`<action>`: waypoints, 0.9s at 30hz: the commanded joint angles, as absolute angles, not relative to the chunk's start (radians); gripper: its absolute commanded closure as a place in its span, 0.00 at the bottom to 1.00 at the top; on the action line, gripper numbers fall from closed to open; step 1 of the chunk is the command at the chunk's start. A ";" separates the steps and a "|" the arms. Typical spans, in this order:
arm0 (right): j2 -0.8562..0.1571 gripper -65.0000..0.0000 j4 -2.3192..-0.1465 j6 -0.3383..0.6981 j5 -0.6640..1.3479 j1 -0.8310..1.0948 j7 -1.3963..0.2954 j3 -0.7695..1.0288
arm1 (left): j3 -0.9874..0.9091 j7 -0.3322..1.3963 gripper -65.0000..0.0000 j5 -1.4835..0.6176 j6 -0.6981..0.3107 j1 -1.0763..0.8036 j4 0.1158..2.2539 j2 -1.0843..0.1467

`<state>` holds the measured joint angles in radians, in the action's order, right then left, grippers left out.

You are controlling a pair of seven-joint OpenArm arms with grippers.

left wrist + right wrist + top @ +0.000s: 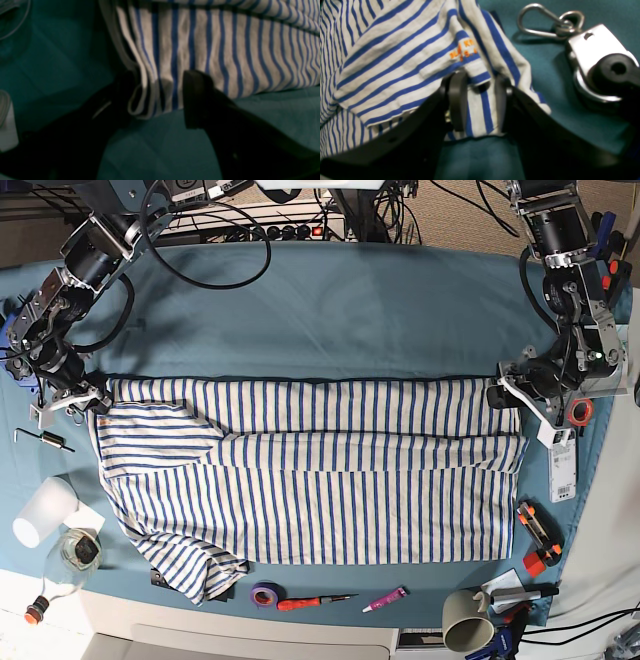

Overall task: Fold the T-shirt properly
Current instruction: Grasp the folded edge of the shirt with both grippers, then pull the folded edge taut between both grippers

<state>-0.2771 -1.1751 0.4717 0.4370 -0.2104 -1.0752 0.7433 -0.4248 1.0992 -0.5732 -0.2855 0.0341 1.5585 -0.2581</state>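
The T-shirt [310, 480], white with thin blue stripes, lies spread across the teal table with its far long edge folded over. My left gripper [503, 392] sits at the shirt's far right corner. In the left wrist view it [160, 100] is open, its two black fingers standing either side of the folded corner of the T-shirt [225, 50]. My right gripper [92, 402] is at the far left corner by the sleeve. In the right wrist view it [478, 102] is open astride a flat hem of the T-shirt [395, 57], near small orange print.
A metal pulley with a carabiner [595, 57] lies just left of my right gripper. A white cup [40, 512], a glass bottle [72, 552], a tape roll [264, 594], a red screwdriver [310, 602], a mug [462, 632] and an orange clamp [540, 535] ring the near edge.
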 commanded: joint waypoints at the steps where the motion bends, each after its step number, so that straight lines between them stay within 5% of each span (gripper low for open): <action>1: -0.280 0.76 -1.164 0.456 0.380 -0.211 -1.133 0.739 | -0.428 1.084 0.51 -0.588 -0.290 0.053 1.575 -0.272; 5: -0.280 1.00 -1.164 0.456 0.380 -0.211 -1.171 0.739 | -0.428 1.084 0.57 -0.588 -0.290 0.053 1.575 -0.272; 11: -0.287 1.00 -1.165 0.456 0.389 -0.211 -1.176 0.739 | -0.428 1.085 1.00 -0.586 -0.290 0.053 1.575 -0.273; 27: -0.366 1.00 -1.234 0.480 0.733 -0.213 -1.396 0.746 | -0.428 1.137 1.00 -0.575 -0.290 0.053 1.575 -0.336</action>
